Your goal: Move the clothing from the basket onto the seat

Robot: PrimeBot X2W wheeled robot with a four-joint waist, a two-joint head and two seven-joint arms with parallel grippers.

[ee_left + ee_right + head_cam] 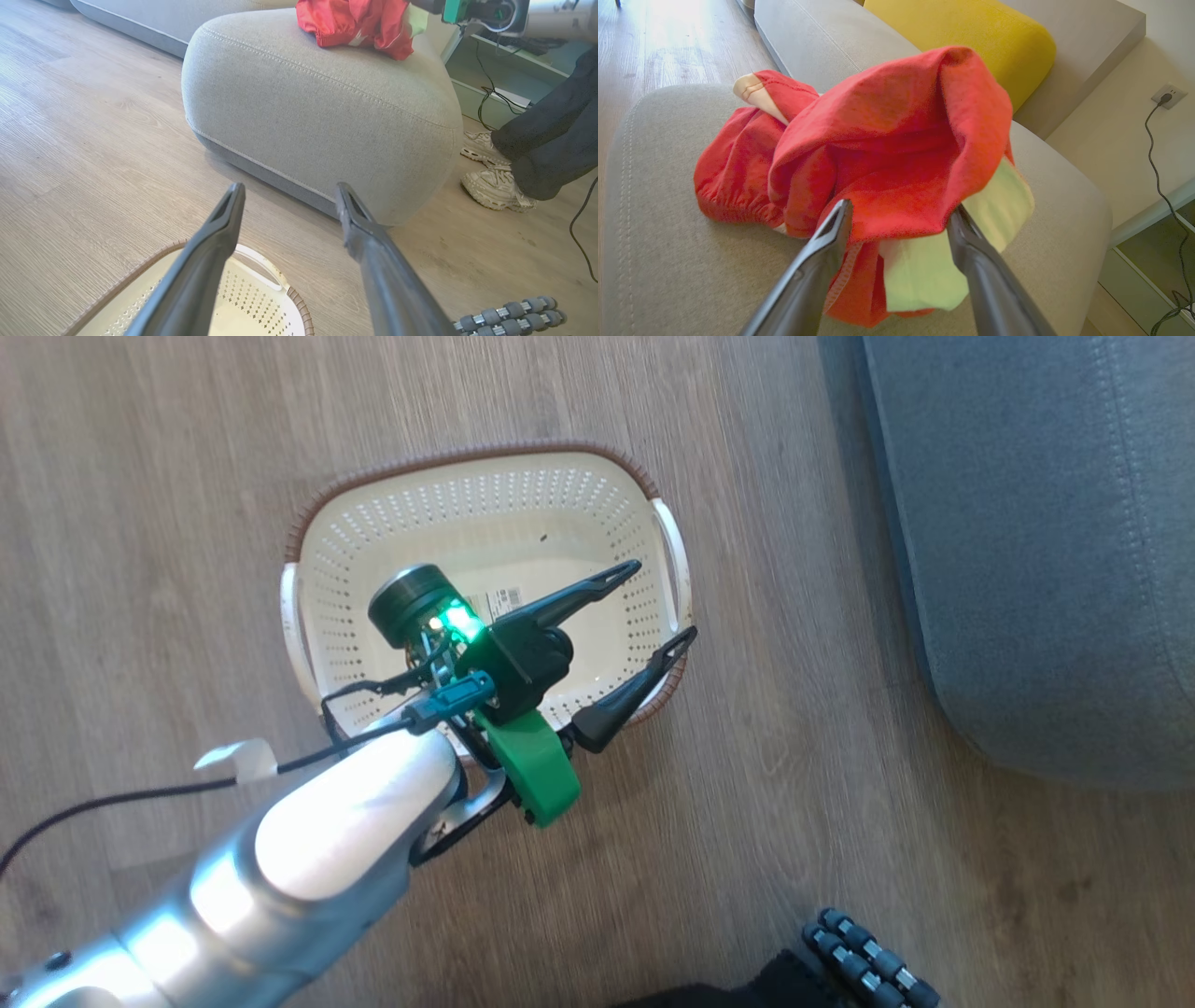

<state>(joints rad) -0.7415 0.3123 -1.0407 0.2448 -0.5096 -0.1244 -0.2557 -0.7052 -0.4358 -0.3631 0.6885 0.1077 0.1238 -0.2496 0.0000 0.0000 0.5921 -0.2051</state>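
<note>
On the wooden floor (140, 476), from the head view, the basket (467, 457) sits with its perforated bottom bare, the label sticker (504, 600) partly hidden by the left hand. The left hand (665, 599) hangs over the basket's seat-side rim, its two dark fingers spread wide with nothing between them. The seat (1046, 569) fills the right edge of this view, apart from the basket across a strip of floor.

From the left wrist view, the left hand (289, 186) points across the basket rim (154, 254) at the seat's rounded corner (317, 116). This view adds what the head view lacks: the clothing (359, 23) heaped on top of the seat near its far edge, with the right arm (551, 16) reaching in just beside it. A person's pale shoes (495, 186) stand on the floor past that corner.

From the right wrist view, the clothing (887, 140) is a crumpled red mound with a pale lining, resting on the seat's top (691, 256) in front of a yellow cushion (971, 37). The right hand (900, 207) is spread, not pinching. Its fingers stand either side of the nearest fold, which droops over the tips, so the cloth lies straight ahead of that hand and touches it. The mound's long axis runs across the fingers.

I'd judge the right arm far the nearer. With the basket bare, its next move looks like a straight pull back, taking care that the drooping fold does not snag
</note>
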